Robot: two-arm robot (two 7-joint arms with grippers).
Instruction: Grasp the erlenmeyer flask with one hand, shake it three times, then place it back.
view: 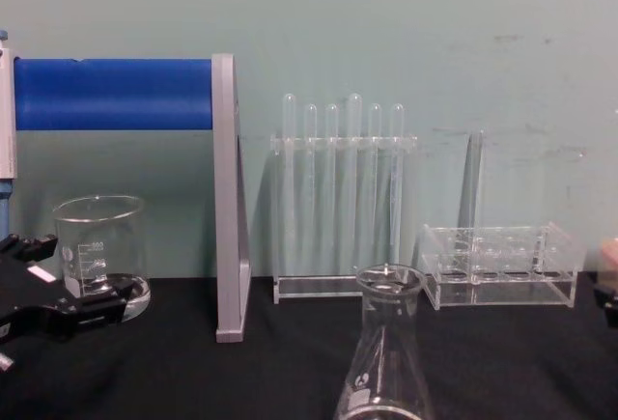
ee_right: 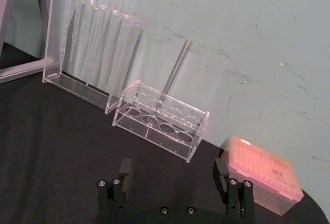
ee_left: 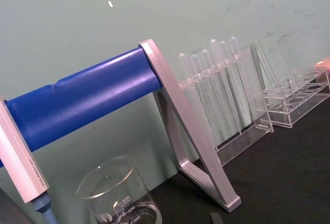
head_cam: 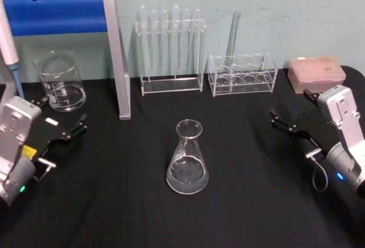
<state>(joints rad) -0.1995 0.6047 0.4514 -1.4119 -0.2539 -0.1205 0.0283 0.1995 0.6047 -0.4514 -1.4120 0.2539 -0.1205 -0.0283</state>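
Erlenmeyer flask: the erlenmeyer flask (head_cam: pixel 187 158) stands upright and ungrasped at the middle of the black tabletop (head_cam: pixel 114 208), its flared rim open to the top. In the chest view its neck rises in the foreground, in front of the racks.
Left gripper: the left gripper (head_cam: pixel 63 112) hangs at the tabletop's left side, fingers spread wide and holding nothing, a small white label on one finger. It is well apart from the flask.
Right gripper: the right gripper (head_cam: pixel 291 104) hangs at the tabletop's right side, its two black fingers (ee_right: pixel 124 168) wide apart and empty, pointing toward the back racks. It too is well apart from the flask.
Flask and grippers: the flask sits between the two grippers, somewhat nearer the robot than either set of fingertips, touching neither.
Beaker: a graduated glass beaker (head_cam: pixel 60 82) stands at the back left, just beyond the left gripper.
Stand: a grey frame with a blue bar (head_cam: pixel 57 14) rises beside the beaker.
Racks: a clear rack of upright test tubes (head_cam: pixel 170 48) and a low clear rack (head_cam: pixel 242 76) with one tall tube line the back wall behind the flask.
Box: a pink box (head_cam: pixel 316 72) sits at the back right.
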